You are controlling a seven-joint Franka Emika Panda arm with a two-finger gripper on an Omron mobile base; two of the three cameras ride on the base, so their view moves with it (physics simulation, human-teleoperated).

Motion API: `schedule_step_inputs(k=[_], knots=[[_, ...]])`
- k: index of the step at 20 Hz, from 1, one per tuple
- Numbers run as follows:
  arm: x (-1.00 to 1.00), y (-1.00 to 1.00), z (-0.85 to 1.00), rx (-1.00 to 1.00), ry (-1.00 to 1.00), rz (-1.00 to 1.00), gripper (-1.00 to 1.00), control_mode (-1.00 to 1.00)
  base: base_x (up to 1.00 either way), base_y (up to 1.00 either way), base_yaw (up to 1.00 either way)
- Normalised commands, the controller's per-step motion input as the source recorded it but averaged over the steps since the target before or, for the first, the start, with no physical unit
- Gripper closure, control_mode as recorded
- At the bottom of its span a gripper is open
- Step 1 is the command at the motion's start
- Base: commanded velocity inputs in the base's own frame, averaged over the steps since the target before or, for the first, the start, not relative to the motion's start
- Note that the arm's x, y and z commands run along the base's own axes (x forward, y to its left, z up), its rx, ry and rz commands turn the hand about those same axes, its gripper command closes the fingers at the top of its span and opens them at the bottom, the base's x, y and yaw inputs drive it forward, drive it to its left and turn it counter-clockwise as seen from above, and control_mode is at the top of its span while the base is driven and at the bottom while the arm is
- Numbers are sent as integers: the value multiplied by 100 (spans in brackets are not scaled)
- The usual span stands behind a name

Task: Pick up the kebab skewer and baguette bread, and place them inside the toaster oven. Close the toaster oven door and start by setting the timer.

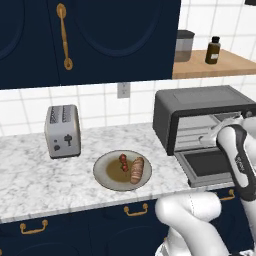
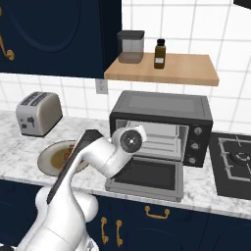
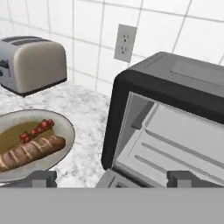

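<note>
Looking at the plate (image 1: 102,175) in the lower middle of the left base view, the kebab skewer (image 1: 123,162) and the baguette bread (image 1: 137,170) are lying side by side on it, just about touching, with the skewer on the side toward the silver toaster (image 1: 62,131) at mid left. The toaster oven (image 1: 200,112) sits on the counter (image 1: 30,180) at the right of that frame, and the toaster oven door (image 1: 207,165) is already dropped flat open, so the inside rack is reachable. The gripper (image 3: 111,177) hangs in front of the oven mouth, and in the hand view the two finger tips sit far apart at the bottom corners with nothing between them, so the jaws are spread and empty. My guess on handling: the skewer is very light, but the stick is thin and the chunks are lumpy and maybe slick, so I'd pinch across the middle chunks rather than the bare stick, which could roll or slip out. The loaf looks light and stiff with a crusty skin, rounded, so take it across its narrow width near the middle so it doesn't tip. With them lying that close, grabbing one may nudge the other.
</note>
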Motion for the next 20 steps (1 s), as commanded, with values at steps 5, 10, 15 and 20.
schedule_step_inputs(k=[5, 10, 15, 20], knots=[[57, -52, -26, 16, -25, 8, -100, -100, 0, 0, 0], [67, -24, -14, 16, -11, 0, -100, -100, 0, 0, 0], [71, -27, -5, 14, -2, 0, -100, -100, 0, 0, 0], [54, -23, -16, 10, 0, 0, -100, -100, 0, 0, 0]])
